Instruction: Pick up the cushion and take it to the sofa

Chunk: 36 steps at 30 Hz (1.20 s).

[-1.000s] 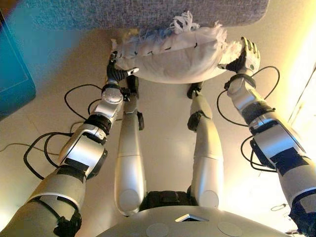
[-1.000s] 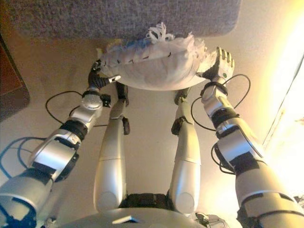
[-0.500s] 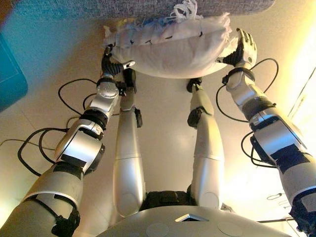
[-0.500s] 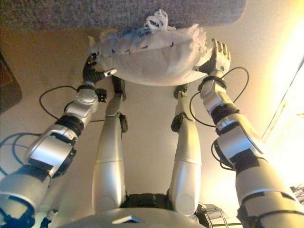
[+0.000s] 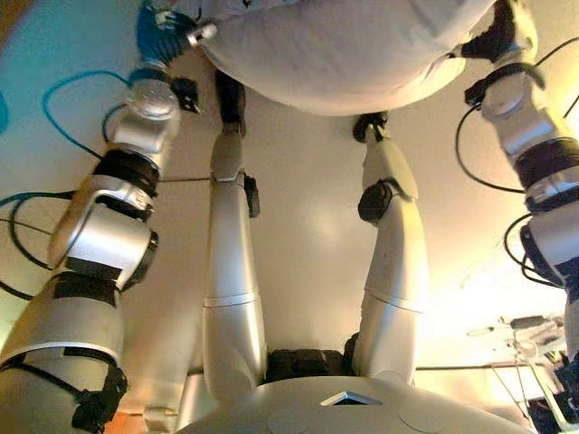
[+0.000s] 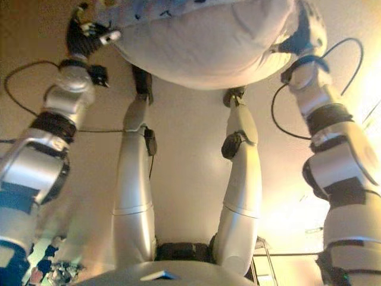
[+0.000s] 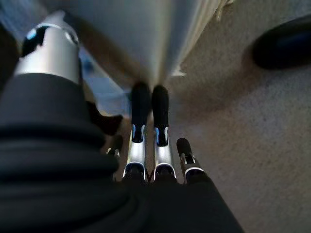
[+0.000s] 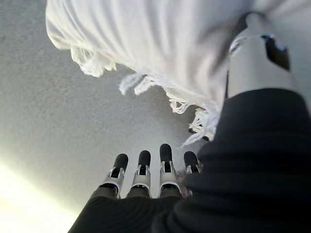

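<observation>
The white cushion (image 5: 344, 50) with a fringed edge (image 8: 160, 92) is held up between my two hands at the top of the eye views. My left hand (image 5: 167, 27) presses on its left end, with straight fingers (image 7: 146, 126) beside the cushion (image 7: 146, 39) and the thumb against it. My right hand (image 5: 502, 32) presses on its right end, with straight fingers (image 8: 146, 170) below the cushion (image 8: 160, 43). The cushion's top is cut off by the view's edge.
The speckled floor lies below the cushion in the right wrist view, and it also shows in the left wrist view (image 7: 252, 136). Beige floor (image 5: 308, 235) lies under me. A wire frame (image 5: 534, 334) stands at the lower right.
The cushion and both hands have moved up to the top of the eye views and look larger. The grey sofa edge above the cushion no longer shows.
</observation>
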Motion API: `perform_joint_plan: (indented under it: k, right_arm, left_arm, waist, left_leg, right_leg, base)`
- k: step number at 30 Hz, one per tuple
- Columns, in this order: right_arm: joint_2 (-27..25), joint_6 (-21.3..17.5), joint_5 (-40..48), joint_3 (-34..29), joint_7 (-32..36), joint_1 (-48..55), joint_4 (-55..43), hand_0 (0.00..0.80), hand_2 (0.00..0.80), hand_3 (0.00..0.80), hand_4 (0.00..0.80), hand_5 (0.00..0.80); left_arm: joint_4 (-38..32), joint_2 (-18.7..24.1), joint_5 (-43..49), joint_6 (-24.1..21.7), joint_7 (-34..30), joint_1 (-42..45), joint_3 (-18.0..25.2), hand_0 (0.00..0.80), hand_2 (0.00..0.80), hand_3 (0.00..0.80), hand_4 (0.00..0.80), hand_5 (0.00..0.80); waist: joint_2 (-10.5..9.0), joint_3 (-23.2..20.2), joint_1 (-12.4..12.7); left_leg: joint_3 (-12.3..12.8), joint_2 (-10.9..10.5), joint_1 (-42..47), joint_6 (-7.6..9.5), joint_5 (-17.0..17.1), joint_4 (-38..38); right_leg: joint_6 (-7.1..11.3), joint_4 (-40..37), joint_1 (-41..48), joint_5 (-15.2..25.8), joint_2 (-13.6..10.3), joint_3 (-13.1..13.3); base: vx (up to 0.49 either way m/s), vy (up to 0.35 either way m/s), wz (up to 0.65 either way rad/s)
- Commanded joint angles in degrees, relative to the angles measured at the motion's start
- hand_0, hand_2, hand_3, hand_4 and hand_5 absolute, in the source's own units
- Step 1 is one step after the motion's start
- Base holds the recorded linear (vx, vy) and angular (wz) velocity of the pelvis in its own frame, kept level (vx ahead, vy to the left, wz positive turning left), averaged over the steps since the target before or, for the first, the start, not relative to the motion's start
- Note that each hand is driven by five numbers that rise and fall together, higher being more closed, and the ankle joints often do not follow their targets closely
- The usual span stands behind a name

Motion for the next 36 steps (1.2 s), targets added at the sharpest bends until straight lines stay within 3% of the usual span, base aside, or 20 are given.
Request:
perform_joint_plan:
  k: [1,4,6,8,12,14,18,19,20,26,32,33,34,36]
  right_arm:
    - [-2.5,-3.9,7.3,0.3,7.2,1.6,-6.5,0.000,0.000,0.000,0.000,0.000]
    - [-2.9,-5.1,15.3,-2.0,16.5,3.6,-11.4,0.000,0.000,0.000,0.000,0.000]
    - [-2.5,-5.8,17.8,-3.2,19.1,4.7,-13.2,0.000,0.000,0.000,0.000,0.000]
    - [-1.1,-8.6,20.5,-2.9,23.3,3.6,-10.7,0.000,0.000,0.000,0.000,0.000]
    - [-0.1,-8.6,22.6,-2.8,25.6,2.7,-12.9,0.000,0.000,0.000,0.000,0.000]
    - [0.4,-9.9,24.4,-2.1,27.2,1.8,-12.3,0.000,0.000,0.000,0.000,0.000]
    - [1.5,-8.8,25.1,-2.4,28.1,1.2,-14.3,0.000,0.000,0.000,0.000,0.000]
    - [1.7,-8.9,25.4,-2.4,28.5,1.1,-14.0,0.000,0.000,0.000,0.000,0.000]
    - [2.4,-9.3,25.2,-2.4,29.5,0.6,-12.9,0.000,0.000,0.000,0.000,0.000]
    - [2.5,-6.6,25.5,-1.9,28.7,-0.1,-15.6,0.000,0.000,0.000,0.000,0.000]
    - [2.7,-5.8,25.3,-2.7,29.2,0.0,-17.2,0.000,0.000,0.000,0.000,0.000]
    - [2.7,-5.5,25.2,-2.7,29.4,0.1,-17.3,0.317,0.317,0.317,0.317,0.317]
    - [2.8,-5.5,24.6,-2.9,29.3,0.4,-17.6,0.800,0.800,0.800,0.800,0.800]
    - [2.9,-6.1,24.7,-3.3,29.3,1.5,-18.0,0.800,0.800,0.800,0.800,0.800]
  left_arm:
    - [-5.1,-0.3,-7.0,2.0,-9.3,3.3,1.9,0.000,0.000,0.000,0.000,0.000]
    - [-8.5,-0.6,-11.4,7.0,-17.4,5.2,1.0,0.000,0.000,0.000,0.000,0.000]
    - [-9.8,-0.8,-12.6,9.3,-20.3,6.2,0.7,0.000,0.000,0.000,0.000,0.000]
    - [-5.1,-1.4,-15.6,11.4,-27.0,4.4,0.1,0.000,0.000,0.000,0.000,0.000]
    - [-5.1,-2.0,-18.2,15.7,-35.1,4.8,-0.7,0.000,0.000,0.000,0.000,0.000]
    - [-2.2,-2.8,-18.1,15.0,-39.1,3.3,-1.8,0.000,0.000,0.000,0.000,0.000]
    - [-4.0,-4.8,-19.7,16.5,-40.0,2.6,-3.8,0.000,0.000,0.000,0.000,0.000]
    - [-3.8,-4.9,-18.4,15.5,-39.4,2.3,-3.9,0.515,0.515,0.515,0.515,0.515]
    - [-2.1,-5.3,-17.9,14.7,-39.9,0.9,-4.2,0.800,0.800,0.800,0.800,0.800]
    - [-4.0,-5.5,-19.0,14.3,-40.0,-0.2,-6.1,0.800,0.800,0.800,0.800,0.800]
    - [-6.7,-6.2,-24.1,14.8,-39.1,0.0,-5.2,0.800,0.800,0.800,0.800,0.800]
    - [-7.1,-6.4,-24.5,14.8,-38.8,0.4,-5.0,0.800,0.800,0.800,0.800,0.800]
    - [-7.6,-6.4,-24.9,14.8,-38.4,0.8,-4.8,0.800,0.800,0.800,0.800,0.800]
    - [-8.1,-6.8,-25.3,14.0,-38.1,2.1,-4.5,0.800,0.800,0.800,0.800,0.800]
  waist:
    - [-0.32,-0.1,-1.2]
    - [-0.14,-0.1,-1.4]
    - [0.08,-0.1,-1.5]
    - [-0.01,-0.1,-1.8]
    - [0.29,-0.1,-2.0]
    - [0.13,-0.1,-2.4]
    - [0.06,-0.1,-3.0]
    - [-0.03,-0.1,-3.1]
    - [-0.20,-0.1,-3.3]
    - [-0.11,-0.1,-3.7]
    - [0.09,-0.1,-4.0]
    - [0.20,-0.1,-4.0]
    - [0.32,-0.1,-4.0]
    - [0.54,-0.1,-4.1]
  left_leg:
    - [-0.7,-1.5,-0.6,1.71,-2.1,0.2]
    - [-0.7,-1.6,-1.7,1.58,-2.2,0.6]
    - [-0.6,-1.8,-2.2,1.46,-2.1,0.6]
    - [-0.4,-1.7,-2.7,1.47,-2.4,1.4]
    - [-0.1,-1.5,-3.6,1.23,-2.5,2.0]
    - [-0.1,-1.3,-3.8,0.97,-2.6,2.0]
    - [0.2,-1.0,-4.2,0.89,-2.5,1.5]
    - [0.2,-0.9,-4.2,0.90,-2.4,1.5]
    - [0.3,-0.8,-4.0,0.79,-2.4,1.4]
    - [0.7,-0.7,-3.2,0.28,-1.5,0.2]
    - [0.7,-0.8,-2.0,0.12,-1.0,-1.0]
    - [0.7,-0.8,-1.8,0.09,-0.9,-1.0]
    - [0.7,-0.9,-1.4,0.05,-0.8,-1.1]
    - [0.7,-1.0,-0.4,0.03,-0.6,-1.4]
  right_leg:
    - [6.64,4.0,-0.5,-1.8,-1.7,4.0]
    - [6.84,3.9,-1.5,-1.5,-2.1,4.1]
    - [7.00,3.7,-1.9,-1.3,-2.2,4.2]
    - [7.07,4.3,-2.2,-1.3,-2.2,4.6]
    - [7.14,4.8,-3.1,-1.3,-2.4,4.9]
    - [7.26,4.7,-3.4,-1.3,-2.4,5.1]
    - [7.28,4.4,-4.0,-1.3,-2.0,5.5]
    - [7.28,4.5,-3.9,-1.4,-1.9,5.5]
    - [7.33,4.5,-3.7,-1.5,-1.8,5.5]
    - [7.72,3.6,-3.2,-0.8,-1.4,5.7]
    - [7.94,2.3,-2.3,-0.3,-1.0,6.0]
    - [7.90,2.1,-2.1,-0.2,-0.9,6.1]
    - [7.90,2.1,-1.9,-0.1,-0.8,6.2]
    - [7.86,1.9,-1.1,0.1,-0.6,6.5]
  base:
    - [0.002,0.005,-0.07]
    - [0.001,0.002,-0.02]
    - [-0.005,0.004,0.02]
    - [0.000,0.000,0.00]
    - [-0.013,0.012,-0.03]
    - [-0.026,0.030,-0.09]
    - [0.000,0.000,0.00]
    - [0.000,0.000,0.00]
    - [-0.025,0.015,-0.05]
    - [-0.006,0.001,-0.01]
    - [-0.015,-0.016,-0.05]
    - [-0.020,-0.018,-0.03]
    - [0.000,0.000,0.00]
    - [-0.010,-0.010,0.02]
